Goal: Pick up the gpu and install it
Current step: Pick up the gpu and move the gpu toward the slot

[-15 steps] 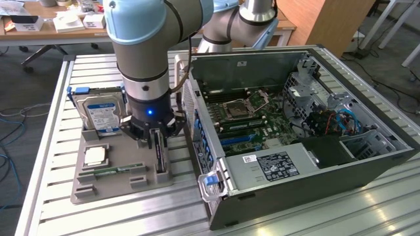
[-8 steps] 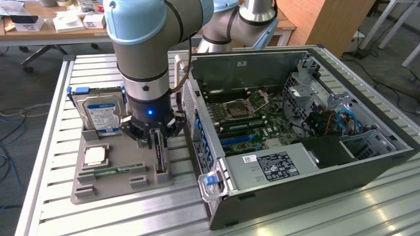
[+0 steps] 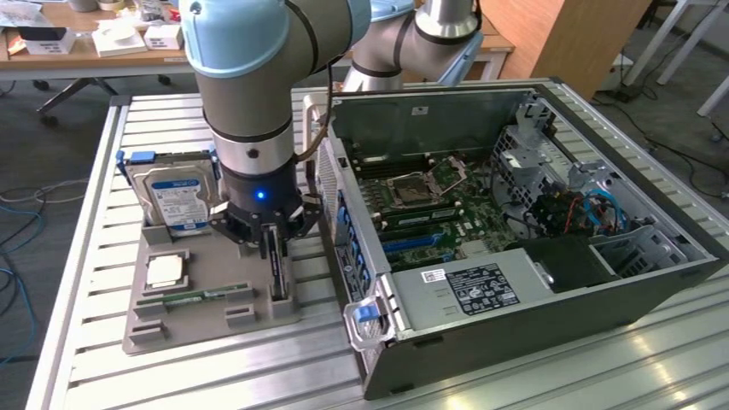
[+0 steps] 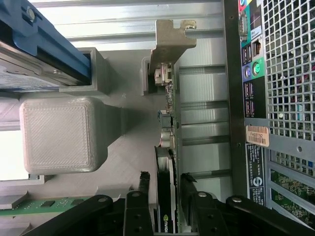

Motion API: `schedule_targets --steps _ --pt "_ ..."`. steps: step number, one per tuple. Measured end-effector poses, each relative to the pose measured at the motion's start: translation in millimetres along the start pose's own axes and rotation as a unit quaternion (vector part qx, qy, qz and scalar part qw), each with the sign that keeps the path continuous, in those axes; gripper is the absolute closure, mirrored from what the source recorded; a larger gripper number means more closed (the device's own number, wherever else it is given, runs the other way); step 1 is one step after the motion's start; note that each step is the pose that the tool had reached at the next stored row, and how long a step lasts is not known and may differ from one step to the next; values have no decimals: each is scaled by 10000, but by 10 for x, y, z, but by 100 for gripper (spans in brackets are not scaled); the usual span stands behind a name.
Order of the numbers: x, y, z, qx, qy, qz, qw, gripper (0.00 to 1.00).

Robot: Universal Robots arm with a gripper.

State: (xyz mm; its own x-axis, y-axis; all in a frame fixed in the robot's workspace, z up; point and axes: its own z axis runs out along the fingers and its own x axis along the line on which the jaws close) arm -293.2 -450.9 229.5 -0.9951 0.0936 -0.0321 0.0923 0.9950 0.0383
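Observation:
The gpu is a thin dark card standing on edge in a slot of the grey holder tray, close beside the open computer case. In the wrist view the gpu runs away from the camera to its metal end bracket. My gripper is lowered straight over the card. Seen from the wrist, the gripper straddles the card's top edge, one black fingertip on each side, with narrow gaps still showing. The gripper is open and holds nothing.
A silver hard drive with a blue-white label stands upright at the tray's far end. A green memory stick and a square chip lie in the tray. The case's rear panel is just beside the card. Slatted aluminium table lies underneath.

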Motion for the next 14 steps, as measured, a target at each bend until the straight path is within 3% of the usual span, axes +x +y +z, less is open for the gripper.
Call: schedule_targets --steps 1,14 --pt "0 0 0 0 0 0 10000 67" --pt "-14 0 1 2 0 5 10000 67"
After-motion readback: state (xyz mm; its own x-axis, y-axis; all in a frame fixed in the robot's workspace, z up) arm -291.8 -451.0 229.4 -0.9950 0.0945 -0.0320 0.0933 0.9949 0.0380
